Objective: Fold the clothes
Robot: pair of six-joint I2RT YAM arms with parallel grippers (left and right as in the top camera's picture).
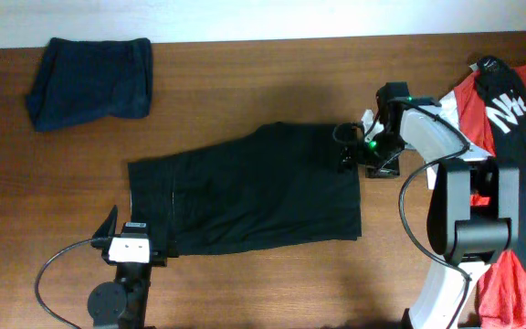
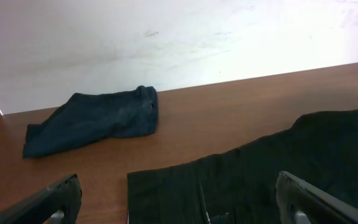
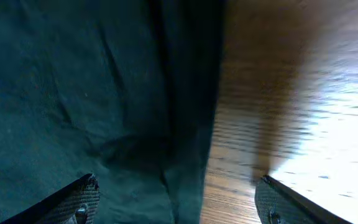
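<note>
Right pincer sits at the right edge of the black shorts in the overhead. Shorts lie flat in the middle of the table, folded navy piece at the far left corner, red-and-black pile off to the right by my right arm's base. Right arm reaches in from the right, wrist bent toward the cloth. Left pincer is raised over the shorts' lower-left corner, arm tucked short.

Left wrist: fingers wide apart, nothing between them, shorts' edge just ahead and below.

Right wrist: fingers wide too, straddling the hem — cloth under one, bare wood under the other. No grip yet.

My read: step in hand is pinching this edge to fold it over. To do it well — drop onto the hem, catch every layer, close fully before lifting, and have the left take the matching corner so the fold runs square.
</note>
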